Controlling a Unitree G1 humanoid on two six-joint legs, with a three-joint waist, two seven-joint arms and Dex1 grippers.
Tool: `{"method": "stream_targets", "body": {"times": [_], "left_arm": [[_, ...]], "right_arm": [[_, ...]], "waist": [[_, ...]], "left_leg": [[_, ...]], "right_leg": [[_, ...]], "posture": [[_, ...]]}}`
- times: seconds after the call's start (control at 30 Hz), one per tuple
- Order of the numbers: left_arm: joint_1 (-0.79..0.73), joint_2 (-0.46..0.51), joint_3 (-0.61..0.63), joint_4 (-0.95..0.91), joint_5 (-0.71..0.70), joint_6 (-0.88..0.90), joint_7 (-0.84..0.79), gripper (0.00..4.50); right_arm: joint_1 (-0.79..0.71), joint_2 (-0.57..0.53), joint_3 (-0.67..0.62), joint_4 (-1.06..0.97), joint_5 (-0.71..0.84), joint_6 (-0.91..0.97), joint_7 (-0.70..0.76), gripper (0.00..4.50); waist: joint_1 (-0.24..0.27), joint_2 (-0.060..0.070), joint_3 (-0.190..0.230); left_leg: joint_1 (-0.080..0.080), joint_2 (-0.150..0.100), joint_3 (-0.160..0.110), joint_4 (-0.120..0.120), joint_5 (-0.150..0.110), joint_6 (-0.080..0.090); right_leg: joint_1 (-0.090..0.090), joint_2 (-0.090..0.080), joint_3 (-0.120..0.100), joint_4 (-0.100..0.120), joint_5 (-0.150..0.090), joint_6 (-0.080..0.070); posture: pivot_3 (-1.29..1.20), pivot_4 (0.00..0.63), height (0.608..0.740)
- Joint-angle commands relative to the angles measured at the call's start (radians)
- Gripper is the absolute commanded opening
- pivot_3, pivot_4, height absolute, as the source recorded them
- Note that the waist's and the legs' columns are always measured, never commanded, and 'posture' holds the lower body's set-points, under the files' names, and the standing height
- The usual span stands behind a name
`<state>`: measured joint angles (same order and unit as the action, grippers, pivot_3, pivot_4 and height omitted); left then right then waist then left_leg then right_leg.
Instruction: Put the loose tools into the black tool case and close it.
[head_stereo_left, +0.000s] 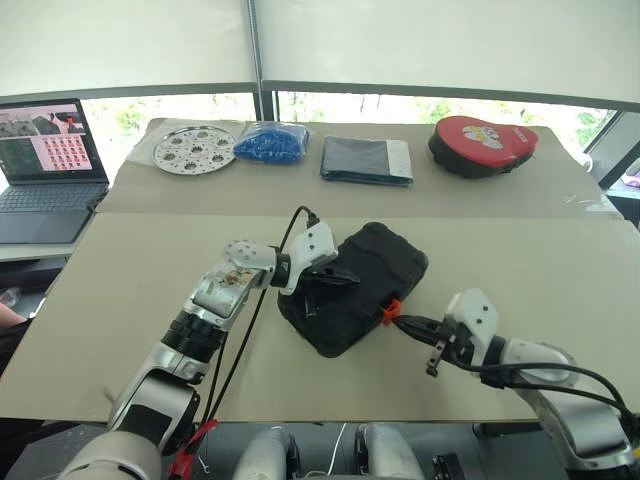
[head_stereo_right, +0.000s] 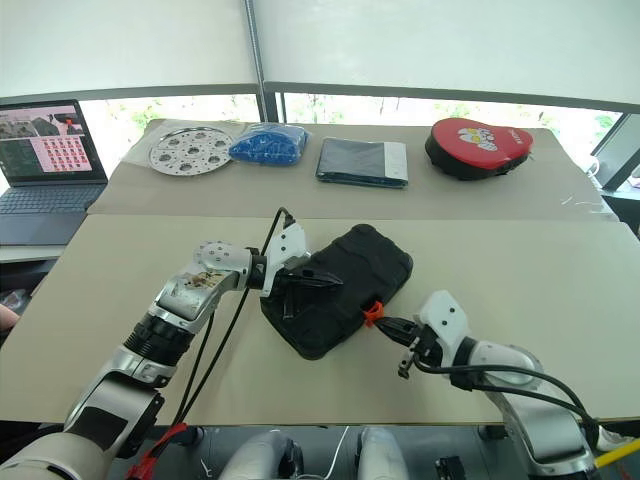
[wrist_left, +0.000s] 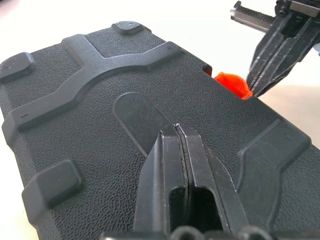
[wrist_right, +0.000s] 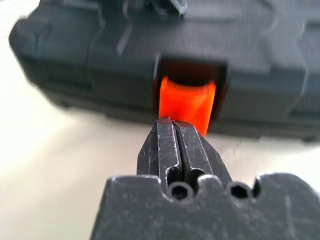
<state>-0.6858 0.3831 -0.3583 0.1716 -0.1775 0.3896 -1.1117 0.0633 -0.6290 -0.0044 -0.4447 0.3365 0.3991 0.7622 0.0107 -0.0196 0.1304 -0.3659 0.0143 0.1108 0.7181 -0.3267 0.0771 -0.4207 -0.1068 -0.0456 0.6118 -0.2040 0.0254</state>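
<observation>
We have the black tool case (head_stereo_left: 355, 288) shut, lying toward the table's (head_stereo_left: 120, 300) near edge, so we judge only latching remains. Our left gripper (head_stereo_left: 340, 277), fingers pressed together, rests on the lid; our right gripper (head_stereo_left: 404, 322), also pressed together, touches the orange latch (wrist_right: 186, 104).

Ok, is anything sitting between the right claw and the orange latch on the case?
Nothing visible. The shut right claw has its tips right at the orange latch of the closed black tool case, while the shut left claw rests on the lid.
</observation>
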Motion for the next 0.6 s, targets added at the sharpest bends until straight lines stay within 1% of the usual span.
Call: {"method": "stream_targets", "body": {"times": [0.03,0.17,0.43,0.6], "left_arm": [[0.058,0.017,-0.063,0.051,0.047,0.061,-0.01,0.05],[0.06,0.017,-0.063,0.051,0.046,0.064,-0.008,0.05],[0.05,0.009,-0.069,0.069,0.05,0.058,-0.01,0.05],[0.045,0.009,-0.072,0.078,0.053,0.058,-0.014,0.05]], "right_arm": [[-0.029,0.021,-0.001,-0.008,0.001,-0.048,-0.005,0.0],[-0.036,0.029,0.003,-0.002,-0.005,-0.049,-0.006,0.0],[-0.069,0.038,0.054,0.064,-0.063,-0.04,-0.022,0.0],[-0.052,0.03,0.057,0.038,-0.06,0.004,-0.018,0.0]], "waist": [[-0.002,0.0,0.0],[-0.006,0.0,0.0],[-0.013,-0.001,-0.001],[-0.013,-0.001,-0.001]], "left_leg": [[0.0,0.0,0.0,0.0,0.0,0.0],[0.001,0.0,0.0,0.0,0.0,0.0],[0.005,0.001,0.001,-0.002,0.0,0.0],[0.005,0.001,0.001,-0.002,0.001,-0.001]], "right_leg": [[0.0,0.0,0.0,0.0,0.0,0.0],[0.0,0.0,0.001,0.001,0.0,0.0],[0.002,0.001,0.002,0.001,0.001,-0.001],[0.001,0.0,0.003,0.001,0.001,-0.002]], "posture": [[0.0,0.15,0.74],[0.0,0.15,0.74],[0.0,0.15,0.74],[0.0,0.15,0.74]]}}
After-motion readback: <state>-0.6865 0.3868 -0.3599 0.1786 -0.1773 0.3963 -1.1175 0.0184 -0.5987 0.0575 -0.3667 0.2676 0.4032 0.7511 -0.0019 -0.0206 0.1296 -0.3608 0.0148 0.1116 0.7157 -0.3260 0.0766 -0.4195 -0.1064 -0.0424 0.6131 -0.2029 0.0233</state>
